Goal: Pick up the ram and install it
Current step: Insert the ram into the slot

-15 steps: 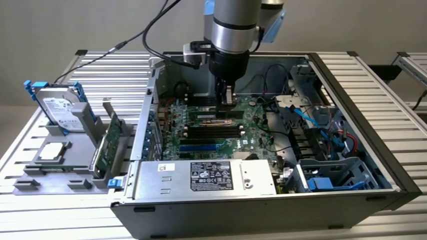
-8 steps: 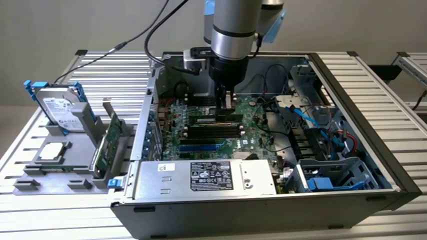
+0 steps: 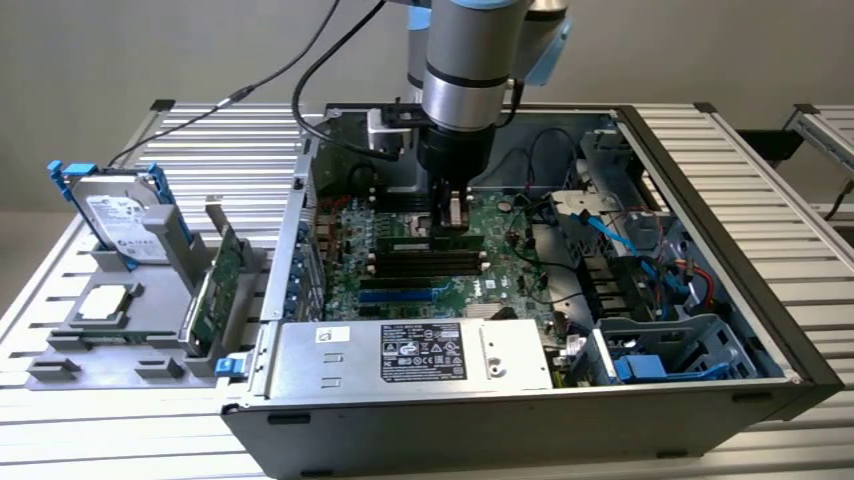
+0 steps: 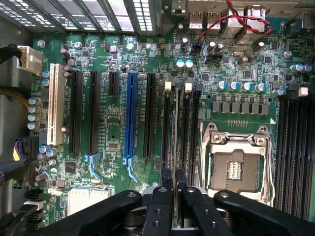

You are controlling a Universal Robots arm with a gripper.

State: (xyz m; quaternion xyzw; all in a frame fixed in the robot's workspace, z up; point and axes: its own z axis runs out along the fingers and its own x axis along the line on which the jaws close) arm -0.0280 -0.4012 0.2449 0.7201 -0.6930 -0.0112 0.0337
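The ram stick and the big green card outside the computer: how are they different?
The ram is pinched in the gripper; the green card stands free in a grey holder. The ram is inside the computer case, at the memory slots; the green card is outside it, on the exterior view's left. The ram looks thin and narrow; the green card is bigger. Both are green circuit boards.

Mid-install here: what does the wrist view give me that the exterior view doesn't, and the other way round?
Wrist view: the ram edge-on, lined up along the memory slots beside the bare CPU socket. Exterior view: the hard drive and expansion card in the grey holder at that view's left, and the power supply. Both: the gripper shut on the ram above the motherboard.
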